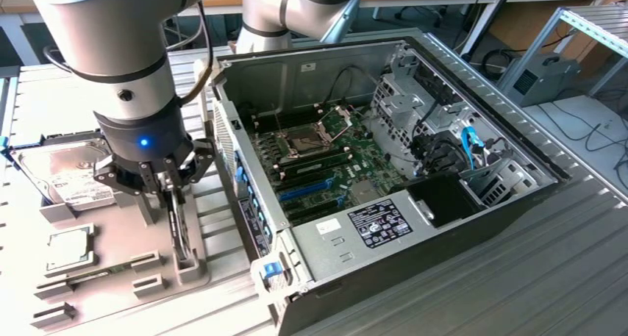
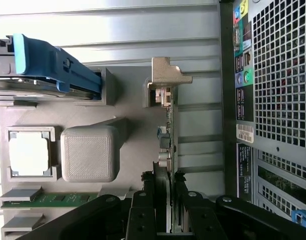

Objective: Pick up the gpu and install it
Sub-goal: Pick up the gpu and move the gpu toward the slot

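Standing on edge in holder (image 1: pixel 188 268), gpu (image 2: pixel 166 131) sits between hand (image 2: pixel 164 181) fingers, clamped.

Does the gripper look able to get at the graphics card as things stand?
Yes. The gripper is already closed on the graphics card, which stands on edge in its grey holder with nothing between them. The hard drive and computer case sit off to either side.
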`<state>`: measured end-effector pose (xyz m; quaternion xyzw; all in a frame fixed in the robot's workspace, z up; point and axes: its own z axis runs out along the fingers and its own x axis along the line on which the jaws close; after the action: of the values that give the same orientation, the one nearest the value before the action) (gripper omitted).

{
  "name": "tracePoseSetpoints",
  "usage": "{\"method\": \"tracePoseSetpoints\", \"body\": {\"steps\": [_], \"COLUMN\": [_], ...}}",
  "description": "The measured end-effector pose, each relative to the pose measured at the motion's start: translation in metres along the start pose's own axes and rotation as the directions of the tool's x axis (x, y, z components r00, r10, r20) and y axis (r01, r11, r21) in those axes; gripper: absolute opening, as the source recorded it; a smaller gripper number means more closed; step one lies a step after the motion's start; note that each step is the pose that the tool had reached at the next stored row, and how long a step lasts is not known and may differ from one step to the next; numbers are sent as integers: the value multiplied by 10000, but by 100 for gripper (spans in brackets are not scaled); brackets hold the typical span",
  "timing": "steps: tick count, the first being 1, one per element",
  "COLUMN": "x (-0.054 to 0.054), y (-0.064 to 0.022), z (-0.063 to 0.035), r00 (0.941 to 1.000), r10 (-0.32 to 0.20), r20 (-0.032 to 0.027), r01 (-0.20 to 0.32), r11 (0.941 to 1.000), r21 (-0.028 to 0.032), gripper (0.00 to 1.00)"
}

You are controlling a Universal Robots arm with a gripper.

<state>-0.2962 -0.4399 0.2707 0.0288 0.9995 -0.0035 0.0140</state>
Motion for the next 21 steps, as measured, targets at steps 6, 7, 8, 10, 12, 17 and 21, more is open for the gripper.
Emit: {"method": "tracePoseSetpoints", "body": {"steps": [6,7,8,10,12,17,21], "x": [-2,-2,-2,-3,-4,-5,-6], "y": [0,0,0,-1,-1,-1,-1], "z": [-63,-73,-85,-106,-126,-186,-226], "r00": [10000,10000,10000,10000,10000,10000,10000], "r10": [0,0,0,1,1,0,0], "r20": [0,0,0,0,0,-1,-1], "r01": [0,0,0,-1,-1,0,0], "r11": [10000,10000,10000,10000,10000,10000,10000], "r21": [0,0,0,0,1,1,0], "gripper": [27,27,27,27,27,27,27]}}
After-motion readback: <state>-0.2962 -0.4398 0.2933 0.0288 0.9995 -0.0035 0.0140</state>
